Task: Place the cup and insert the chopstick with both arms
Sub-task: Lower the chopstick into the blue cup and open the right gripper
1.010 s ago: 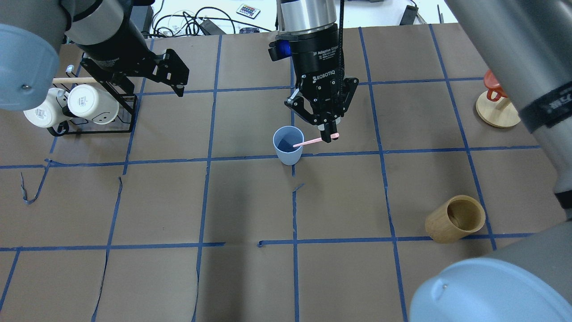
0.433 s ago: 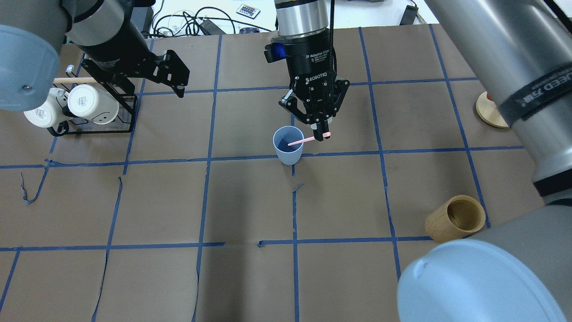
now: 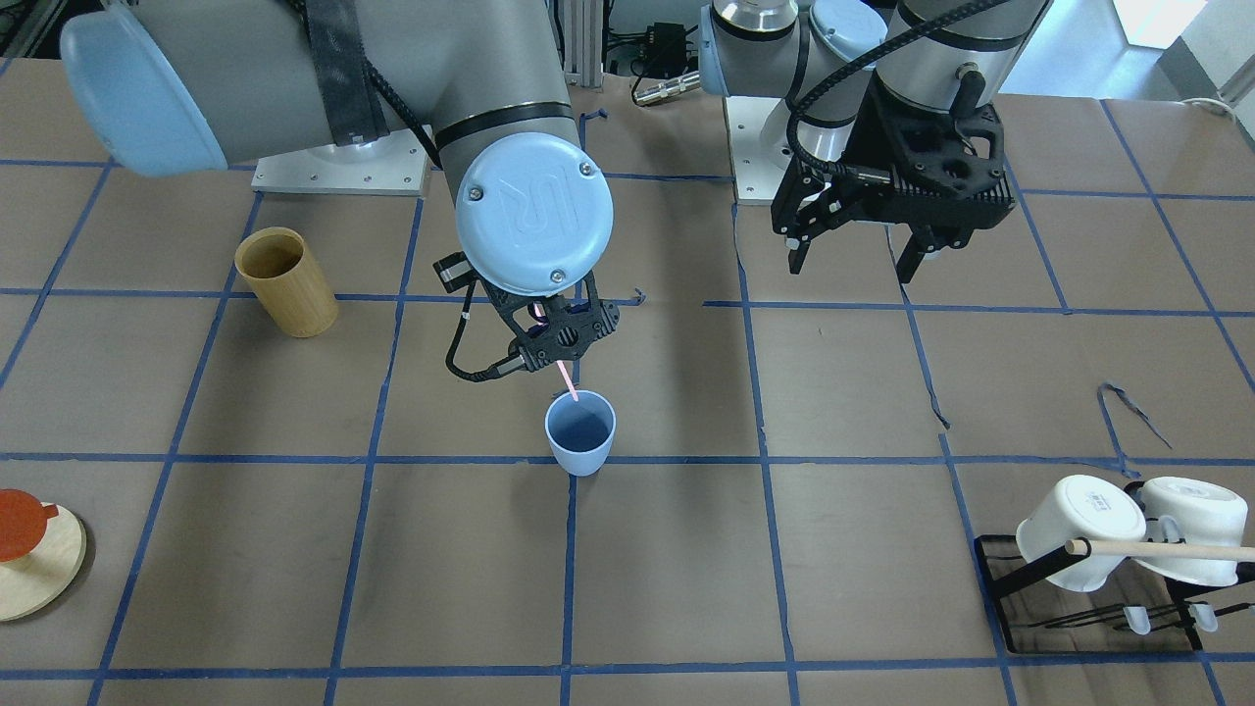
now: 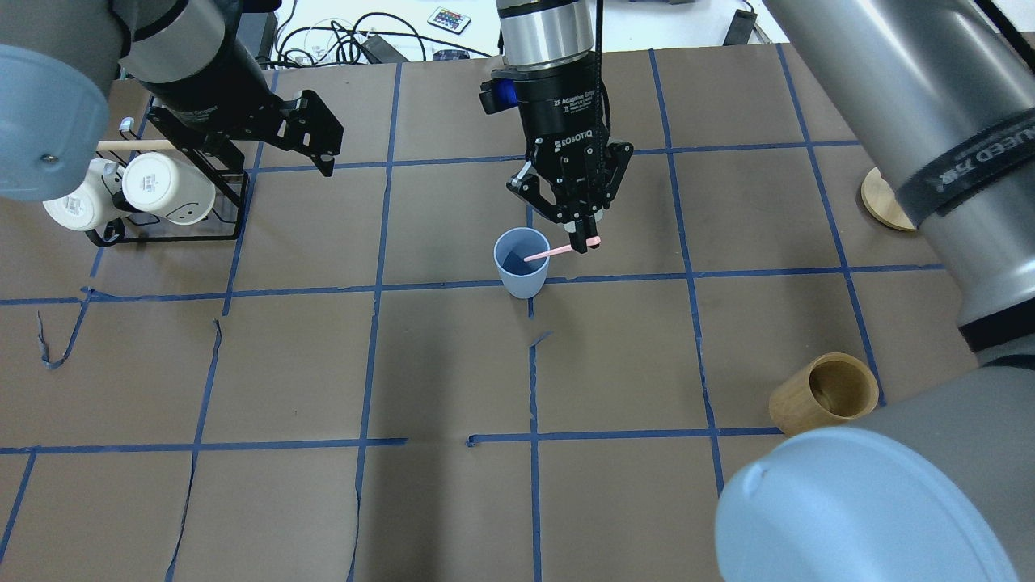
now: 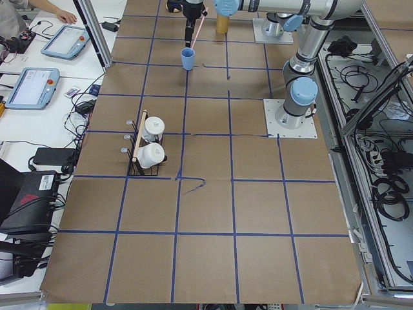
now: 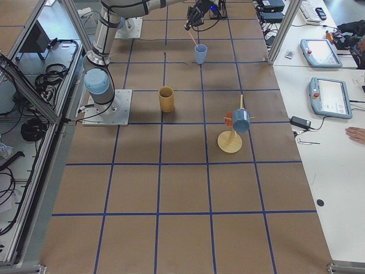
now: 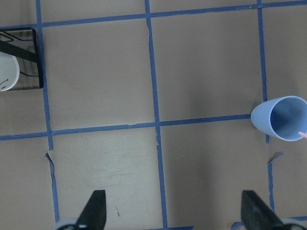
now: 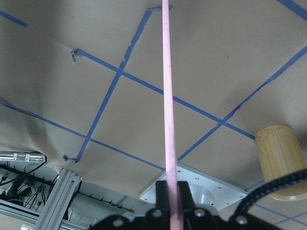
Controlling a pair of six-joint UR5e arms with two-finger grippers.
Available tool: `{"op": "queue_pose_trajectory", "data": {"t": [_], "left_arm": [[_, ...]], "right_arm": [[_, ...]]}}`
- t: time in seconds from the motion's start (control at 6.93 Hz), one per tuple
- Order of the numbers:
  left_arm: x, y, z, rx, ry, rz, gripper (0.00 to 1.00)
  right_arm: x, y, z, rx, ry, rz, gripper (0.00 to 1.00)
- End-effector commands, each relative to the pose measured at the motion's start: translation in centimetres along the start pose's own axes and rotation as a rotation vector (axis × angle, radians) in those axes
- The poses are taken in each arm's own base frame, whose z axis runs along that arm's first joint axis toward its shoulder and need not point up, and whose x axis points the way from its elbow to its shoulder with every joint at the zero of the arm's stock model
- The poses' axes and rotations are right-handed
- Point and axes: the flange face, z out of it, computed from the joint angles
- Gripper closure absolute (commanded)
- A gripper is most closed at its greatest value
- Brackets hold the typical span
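The pale blue cup (image 4: 521,267) stands upright near the table's middle; it also shows in the front view (image 3: 580,436) and at the right edge of the left wrist view (image 7: 280,119). My right gripper (image 4: 584,242) is shut on the upper end of the pink chopstick (image 4: 554,254), just right of the cup. The chopstick is tilted, with its lower tip over the cup's mouth by the rim (image 3: 566,379). In the right wrist view the chopstick (image 8: 168,96) runs straight out from the shut fingers. My left gripper (image 4: 330,133) is open and empty, up in the air to the cup's left.
A tan wooden cylinder (image 4: 825,396) stands at the near right. A black rack (image 4: 162,230) with two white mugs and a pale wooden rod sits at the far left. A round wooden stand (image 4: 885,202) is at the far right edge.
My right gripper has moved slightly left with the chopstick, bringing its lower tip further over the cup's mouth. The right arm's elbow has shifted. The left arm has not moved.
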Motion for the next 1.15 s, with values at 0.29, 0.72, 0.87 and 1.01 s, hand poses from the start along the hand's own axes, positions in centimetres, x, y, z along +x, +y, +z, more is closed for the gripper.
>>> {"op": "queue_pose_trajectory", "data": {"t": [0.29, 0.72, 0.87, 1.01], "left_arm": [[0.0, 0.0, 0.0, 0.0, -0.001, 0.0, 0.0], [0.1, 0.1, 0.1, -0.002, 0.003, 0.001, 0.0], [0.1, 0.1, 0.0, 0.0, 0.001, 0.001, 0.0], [0.1, 0.0, 0.1, -0.002, 0.003, 0.001, 0.0]], "right_arm": [[0.2, -1.6, 0.3, 0.028, -0.006, -0.002, 0.78], [0.0, -2.3, 0.5, 0.039, -0.04, -0.002, 0.72], [-0.1, -1.8, 0.2, 0.049, -0.041, 0.008, 0.48], [-0.6, 0.5, -1.2, 0.085, -0.038, 0.088, 0.0]]}}
